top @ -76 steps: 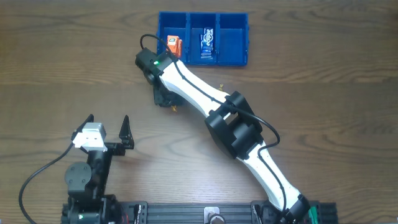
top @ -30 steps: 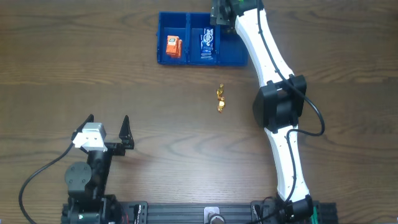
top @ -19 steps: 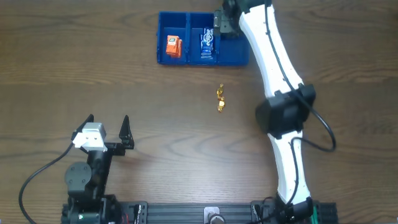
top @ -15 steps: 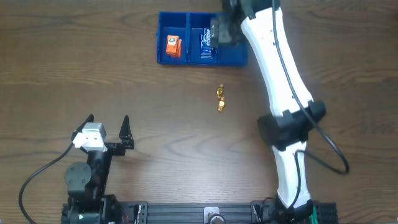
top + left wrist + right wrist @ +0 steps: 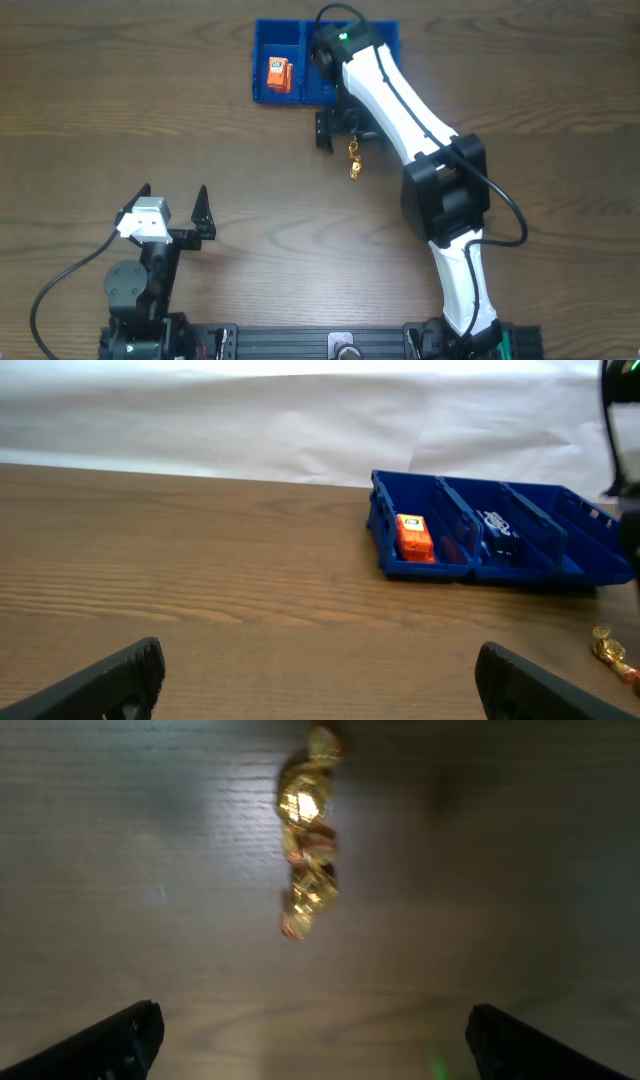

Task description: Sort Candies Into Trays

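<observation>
Top view — right arm point(image 5: 400, 95) covers tray point(image 5: 262, 45) middle; right gripper point(image 5: 310, 1017) spread above gold candies point(image 5: 305, 850).

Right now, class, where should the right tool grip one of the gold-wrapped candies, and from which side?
Grip one of the gold candies across its plump middle, not a twisted end, coming straight down: they lie flat on the table under the open right tool.

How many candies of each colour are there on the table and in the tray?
Orange candies: 2
Blue candies: 2
Gold candies: 2
Total: 6
</observation>
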Motion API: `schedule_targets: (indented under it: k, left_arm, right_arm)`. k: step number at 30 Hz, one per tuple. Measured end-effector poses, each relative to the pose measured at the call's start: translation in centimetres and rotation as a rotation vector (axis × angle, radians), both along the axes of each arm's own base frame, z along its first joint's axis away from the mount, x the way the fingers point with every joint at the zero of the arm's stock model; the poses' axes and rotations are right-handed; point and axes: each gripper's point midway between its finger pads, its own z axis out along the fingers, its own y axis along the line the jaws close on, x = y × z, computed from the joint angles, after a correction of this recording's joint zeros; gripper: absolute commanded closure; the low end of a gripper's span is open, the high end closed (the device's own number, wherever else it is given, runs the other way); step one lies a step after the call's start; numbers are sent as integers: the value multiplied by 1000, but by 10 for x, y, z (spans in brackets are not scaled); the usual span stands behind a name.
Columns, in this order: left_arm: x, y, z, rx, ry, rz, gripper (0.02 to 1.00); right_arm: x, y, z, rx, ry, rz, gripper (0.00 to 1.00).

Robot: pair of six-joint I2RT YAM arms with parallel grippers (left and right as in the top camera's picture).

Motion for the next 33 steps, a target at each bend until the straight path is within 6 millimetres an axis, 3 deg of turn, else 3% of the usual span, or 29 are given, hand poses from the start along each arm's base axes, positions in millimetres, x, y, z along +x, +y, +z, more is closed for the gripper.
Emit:
schedule_targets:
  k: [8,12,16,25,33]
  left_arm:
    - [0,0,0,0,0,0,20]
    - [0,0,0,0,0,0,20]
    - [0,0,0,0,0,0,20]
    - [0,0,0,0,0,0,20]
    - [0,0,0,0,0,0,20]
  right_arm:
    - [-21,0,-49,27,39,-10,1]
    - [-24,0,-53,50,12,-12,1]
    - [-13,1,-55,70,-34,-21,1]
    - [-8,-14,-69,61,-48,-59,1]
    - [-5,-13,-75,65,-67,-65,86]
